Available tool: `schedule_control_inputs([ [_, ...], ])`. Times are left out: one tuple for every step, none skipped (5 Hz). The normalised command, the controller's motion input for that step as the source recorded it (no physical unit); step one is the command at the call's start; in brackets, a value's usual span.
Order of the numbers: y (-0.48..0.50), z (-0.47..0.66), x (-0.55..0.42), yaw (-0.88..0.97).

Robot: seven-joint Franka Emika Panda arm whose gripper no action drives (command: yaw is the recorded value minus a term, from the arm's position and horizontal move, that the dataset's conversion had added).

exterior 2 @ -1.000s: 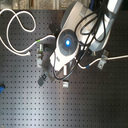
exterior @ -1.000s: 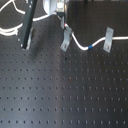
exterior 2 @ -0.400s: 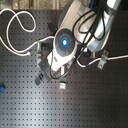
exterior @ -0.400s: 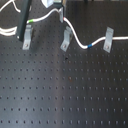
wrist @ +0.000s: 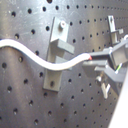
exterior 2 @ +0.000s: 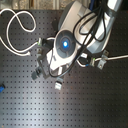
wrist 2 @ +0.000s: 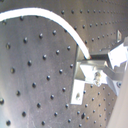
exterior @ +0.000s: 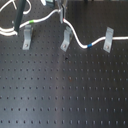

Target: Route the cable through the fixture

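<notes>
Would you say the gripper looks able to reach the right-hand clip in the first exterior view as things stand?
Probably yes. The gripper holds the cable near the middle clip, and only board and cable lie between it and the right-hand clip.

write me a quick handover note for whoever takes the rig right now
Hand: shut on the cable, up near the middle clip in the first exterior view.
Cable: runs past the left clip, green band beside it, dips by the middle clip; its blue band sits short of the right clip.
Done: cable lies against one clip in the first wrist view.
Left: left clip not yet threaded.
</notes>
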Motion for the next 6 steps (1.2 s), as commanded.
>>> schedule_control_inputs([
  [0.078,0.00,0.160,0.76],
  [-0.090,0.00,0.070,0.22],
  [-0.165,-0.03,0.054,0.00],
  [-0.078,0.08,0.023,-0.14],
  [0.015,0.19,-0.008,-0.29],
  [0.099,0.06,-0.041,-0.34],
])
